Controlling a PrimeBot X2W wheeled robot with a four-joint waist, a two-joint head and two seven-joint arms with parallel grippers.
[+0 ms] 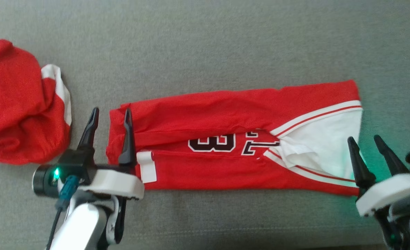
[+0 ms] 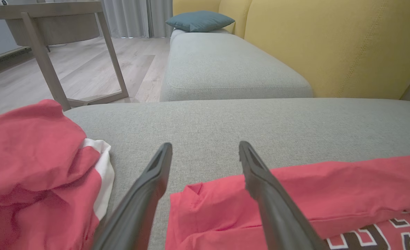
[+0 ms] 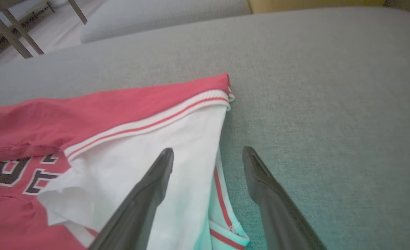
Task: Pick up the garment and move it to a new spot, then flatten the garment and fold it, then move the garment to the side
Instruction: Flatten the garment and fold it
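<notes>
The garment (image 1: 226, 139), a red jersey with white panels and dark numbers, lies folded into a long strip across the grey sofa seat (image 1: 205, 45). My left gripper (image 1: 110, 114) stands open over the strip's left end, one finger (image 1: 128, 139) above the red cloth, the other beside it on the seat. In the left wrist view the garment (image 2: 312, 194) lies under the left gripper (image 2: 205, 149). My right gripper (image 1: 367, 140) stands open at the strip's right end, by the white panel. The right wrist view has the right gripper (image 3: 208, 152) straddling the white edge of the garment (image 3: 139, 139).
A second red and white garment (image 1: 21, 107) lies crumpled at the left, close to my left gripper, also visible as a red heap (image 2: 34, 166). Beyond the seat are a yellow backrest (image 2: 330, 45), a blue cushion (image 2: 198, 21), a side table (image 2: 45, 27) and wooden floor.
</notes>
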